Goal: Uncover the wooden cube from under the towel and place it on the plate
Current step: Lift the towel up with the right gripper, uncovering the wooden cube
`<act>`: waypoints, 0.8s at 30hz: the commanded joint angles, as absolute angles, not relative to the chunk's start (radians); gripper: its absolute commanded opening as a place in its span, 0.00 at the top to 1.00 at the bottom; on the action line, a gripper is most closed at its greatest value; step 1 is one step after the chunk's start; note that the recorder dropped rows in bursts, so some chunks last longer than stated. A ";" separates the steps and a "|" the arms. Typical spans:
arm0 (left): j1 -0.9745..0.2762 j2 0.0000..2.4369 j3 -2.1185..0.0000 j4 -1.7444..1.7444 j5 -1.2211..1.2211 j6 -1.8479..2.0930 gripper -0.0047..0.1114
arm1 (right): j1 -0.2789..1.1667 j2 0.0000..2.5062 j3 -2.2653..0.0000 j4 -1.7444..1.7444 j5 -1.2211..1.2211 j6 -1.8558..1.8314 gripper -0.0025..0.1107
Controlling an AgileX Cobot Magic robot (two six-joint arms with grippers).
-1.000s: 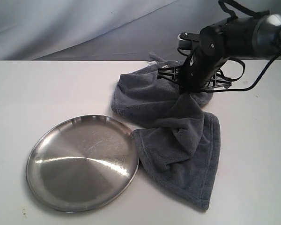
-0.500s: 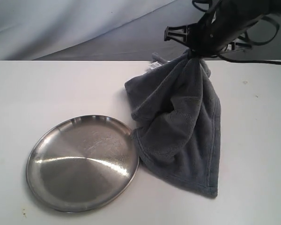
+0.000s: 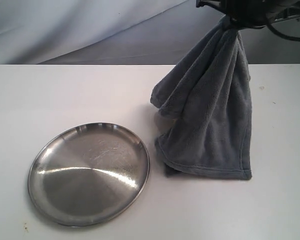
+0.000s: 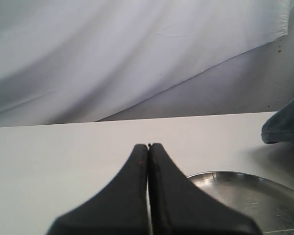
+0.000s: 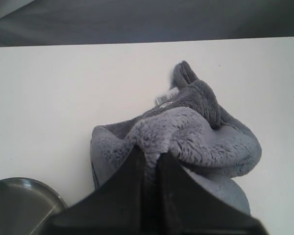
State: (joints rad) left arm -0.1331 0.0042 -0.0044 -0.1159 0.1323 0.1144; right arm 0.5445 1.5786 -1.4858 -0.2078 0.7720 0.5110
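Observation:
The dark blue-grey towel [image 3: 210, 115] hangs in long folds from my right gripper [image 3: 234, 20], which sits at the top edge of the exterior view, shut on the towel's upper bunch. In the right wrist view the gripper [image 5: 151, 156] pinches plush towel [image 5: 201, 132] between its fingers. The towel's lower hem rests on the table just right of the plate. The silver plate [image 3: 90, 175] lies bare at the front left; its rim also shows as plate [image 5: 19, 200] and plate [image 4: 255, 191]. My left gripper [image 4: 148, 146] is shut on nothing, above the table near the plate. The wooden cube is hidden.
A white table [image 3: 65, 95] carries everything. A grey backdrop cloth [image 3: 90, 30] hangs behind its far edge. The right arm's black cable [image 3: 290, 35] loops at the top right. A towel corner [image 4: 286, 122] shows in the left wrist view.
My right gripper has risen with the towel, pulling it from a heap on the table into a hanging drape and a little to the right. The plate has not moved.

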 commanded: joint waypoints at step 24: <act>-0.138 0.000 0.000 -0.118 0.132 0.112 0.96 | 0.537 1.388 -1.491 -0.379 0.877 0.572 0.98</act>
State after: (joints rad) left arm -0.1331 0.0042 -0.0044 -0.1159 0.1323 0.1144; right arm 0.5445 1.4177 -1.4858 -0.2692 0.8190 0.5278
